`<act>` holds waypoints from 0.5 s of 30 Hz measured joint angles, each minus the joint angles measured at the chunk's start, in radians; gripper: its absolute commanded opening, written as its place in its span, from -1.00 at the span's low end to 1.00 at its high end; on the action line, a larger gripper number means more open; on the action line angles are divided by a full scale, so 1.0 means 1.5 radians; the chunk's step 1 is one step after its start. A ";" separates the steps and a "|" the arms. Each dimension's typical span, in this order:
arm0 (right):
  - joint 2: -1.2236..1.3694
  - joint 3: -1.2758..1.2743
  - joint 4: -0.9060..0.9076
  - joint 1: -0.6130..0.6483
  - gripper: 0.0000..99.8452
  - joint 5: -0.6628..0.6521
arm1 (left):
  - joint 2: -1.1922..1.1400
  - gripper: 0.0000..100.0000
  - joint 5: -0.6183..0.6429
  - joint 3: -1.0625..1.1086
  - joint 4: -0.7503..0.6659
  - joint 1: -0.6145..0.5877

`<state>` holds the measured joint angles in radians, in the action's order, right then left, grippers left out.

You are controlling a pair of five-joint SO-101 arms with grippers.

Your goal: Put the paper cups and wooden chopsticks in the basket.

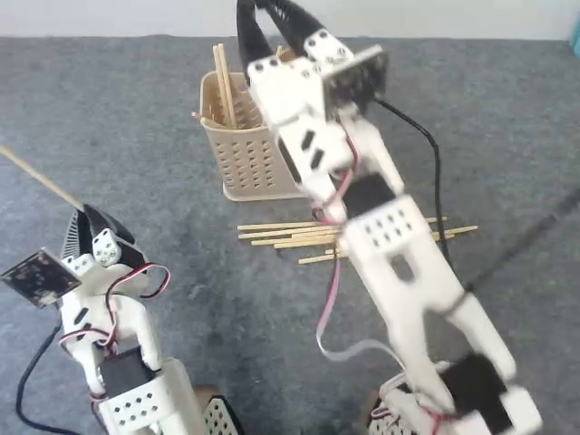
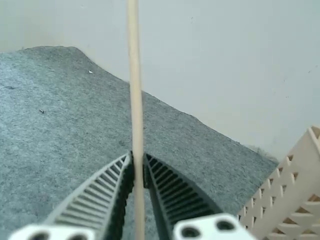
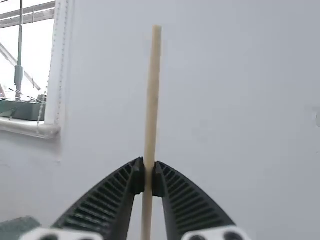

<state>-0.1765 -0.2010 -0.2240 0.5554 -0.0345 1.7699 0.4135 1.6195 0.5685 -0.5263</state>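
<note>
The basket [image 1: 249, 159], pale and perforated, is sitting toward the far side of the grey table [image 1: 136, 109], and several standing chopsticks [image 1: 224, 86] are leaning inside it, their ends poking above the rim. Just beside the basket, on its near side, a bundle of loose chopsticks [image 1: 290, 234] is lying flat on the table, roughly parallel to one another and partly passing under the right arm.

The left gripper [image 2: 138, 160] is clamping a wooden chopstick [image 2: 134, 75] between its ribbed fingers, closed tight on the stick. In the high view this chopstick is sticking out from the gripper toward the table's far left edge, raised off the surface, well apart from the basket. A corner of the basket is showing at the edge of the left wrist view.

The right gripper [image 3: 148, 167] is pinching a second chopstick [image 3: 152, 90], fingers closed against both its sides, and is hanging high over the basket's far side, with the stick pointing at the white wall [image 3: 240, 100].
</note>
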 measured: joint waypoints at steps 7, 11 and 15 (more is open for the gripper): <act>0.138 0.046 -0.007 -0.016 -0.65 0.001 | 0.000 -0.97 0.000 0.000 -0.002 0.000; 0.140 0.046 0.034 -0.016 -0.69 0.001 | 0.000 -0.97 0.000 0.007 -0.014 0.000; 0.128 0.046 0.087 -0.016 -0.81 0.008 | 0.000 -0.97 -0.014 0.017 -0.035 0.000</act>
<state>0.0153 -0.1320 -0.0936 0.5309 -0.0222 1.7699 0.3920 1.6456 0.5163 -0.5263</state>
